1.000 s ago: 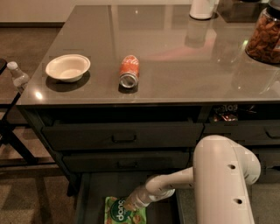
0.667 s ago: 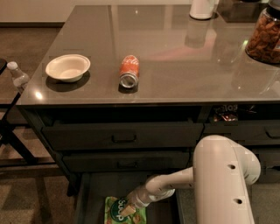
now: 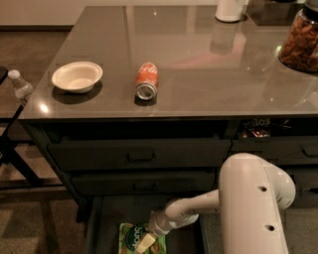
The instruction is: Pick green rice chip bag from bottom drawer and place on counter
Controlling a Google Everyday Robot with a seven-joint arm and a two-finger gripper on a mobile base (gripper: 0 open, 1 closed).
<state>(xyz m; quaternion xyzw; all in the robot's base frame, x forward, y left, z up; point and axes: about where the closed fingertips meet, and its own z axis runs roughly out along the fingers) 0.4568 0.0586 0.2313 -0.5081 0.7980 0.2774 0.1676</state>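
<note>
The green rice chip bag [image 3: 133,238] lies flat in the open bottom drawer [image 3: 107,218], at the lower edge of the camera view. My gripper [image 3: 146,242] reaches down from the white arm [image 3: 198,206] and sits right on the bag's right side. A pale finger [image 3: 145,243] rests over the bag. The counter [image 3: 198,59] is the glossy grey-brown top above the drawers.
On the counter lie a red soda can [image 3: 146,80] on its side and a white bowl [image 3: 77,76] at the left. A jar of nuts [image 3: 300,39] and a white container [image 3: 229,10] stand at the back right. Two handled drawers [image 3: 141,155] are shut above.
</note>
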